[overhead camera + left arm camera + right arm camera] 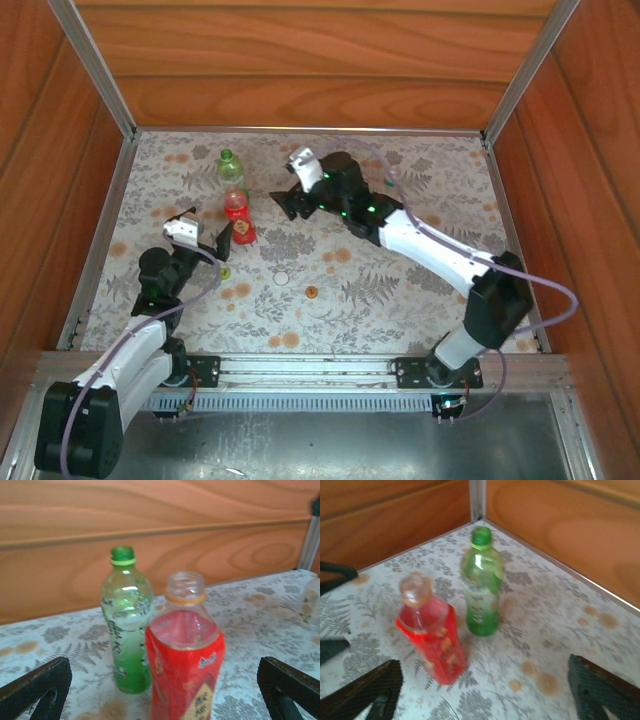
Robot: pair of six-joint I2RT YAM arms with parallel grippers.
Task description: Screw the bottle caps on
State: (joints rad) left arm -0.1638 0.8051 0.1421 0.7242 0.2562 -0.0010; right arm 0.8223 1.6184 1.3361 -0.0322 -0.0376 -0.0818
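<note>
Black fingers of the left gripper [165, 682] frame my closest view. They are spread wide with nothing between them, and the red bottle [185, 655] stands upright straight ahead of the gap, its neck bare. I read that as lining up to steady it while a cap goes on. Just behind the red bottle, toward the back wall, stands the green bottle [127, 630]; I cannot tell whether its green top is a cap or only the neck. Across the red bottle from the left gripper, the right gripper [485, 680] faces it too, jaws apart and empty. The white cap [281, 278] and the orange cap [311, 292] lie loose on the cloth [450, 160], on the side of the red bottle nearer the arm bases and well apart from it. So I judge the red bottle is not yet capped, and one gripper must first fetch a cap.
</note>
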